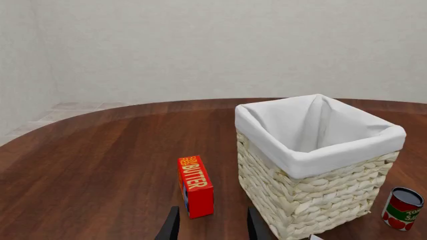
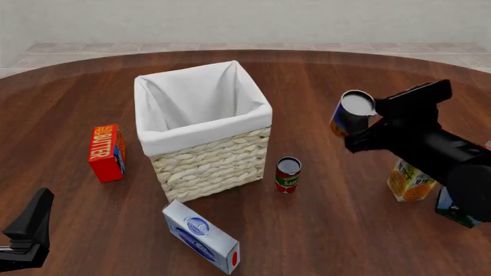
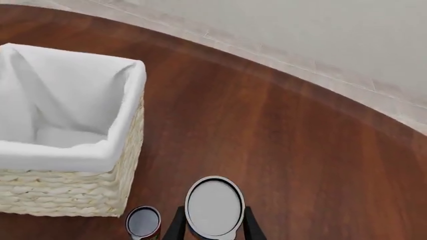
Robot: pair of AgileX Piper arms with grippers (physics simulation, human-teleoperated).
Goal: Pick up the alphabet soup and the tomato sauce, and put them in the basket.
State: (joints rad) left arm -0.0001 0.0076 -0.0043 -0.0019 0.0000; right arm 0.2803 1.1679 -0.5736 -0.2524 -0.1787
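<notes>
Nearest the front camera: the left arm's dark gripper (image 2: pixel 27 233) at the bottom-left corner, low over the table (image 2: pixel 345 230), well apart from everything. In its wrist view only the two fingertips (image 1: pixel 172 225) show, parted with clear wood between them, nothing held.

Just ahead sits a white-and-blue carton (image 2: pixel 201 237) lying on its side, near the front corner of the basket (image 2: pixel 211 164). Basket stands upright mid-table, white liner folded over the rim; inside looks like only cloth from the right wrist view, though the floor is partly hidden.

Tomato sauce (image 2: pixel 288 174) stands upright on the table just beside the basket's right side, not touching it. Also seen in the left wrist view (image 1: pixel 402 208) and as a silver top in the right wrist view (image 3: pixel 143 222).

Right gripper (image 2: pixel 360 123) is raised above the table, right of the basket, fingers closed on the alphabet soup (image 2: pixel 351 112). Can is tilted, silver top facing the camera. Right wrist view shows the can's top (image 3: pixel 214 206) clamped between both fingers (image 3: pixel 250 225), basket rim (image 3: pixel 87 155) off to the side.

Red butter box (image 2: pixel 107 153) stands left of the basket, apart from it. Orange juice carton (image 2: pixel 409 183) stands at far right, partly behind the right arm; a dark box (image 2: pixel 452 211) beside it, too hidden to identify.
</notes>
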